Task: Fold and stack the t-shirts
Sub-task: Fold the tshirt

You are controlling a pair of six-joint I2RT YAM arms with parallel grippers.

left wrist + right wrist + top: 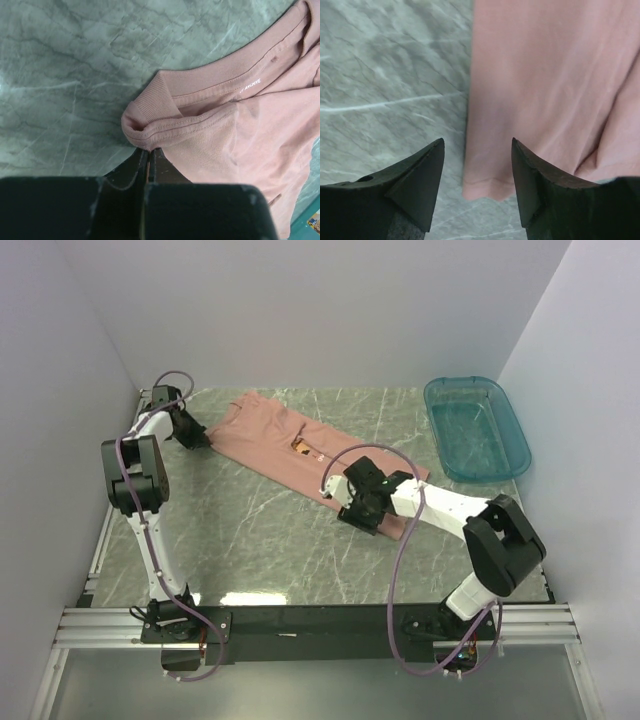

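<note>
While the grey marble table [250, 550] shows only one t-shirt [270, 435], I'd call this the fold step, not stacking. The shirt lies across the middle, already narrowed to a long strip. Its long axis runs 10 o'clock to 4 o'clock, with the collar end at 10 and the hem at 4. The teal plastic tub [475, 425] sits at 2 o'clock, just beside the shirt.

Left gripper [148, 155]: jaws together, clamped on a fabric fold just beside the ribbed collar [155, 95]. My read is that it's anchoring that end. Right gripper [478, 150]: jaws apart, straddling the hem corner [480, 187]; I can't tell if it's touching the cloth. It's probably lining up a pinch to move the hem end on its own.
</note>
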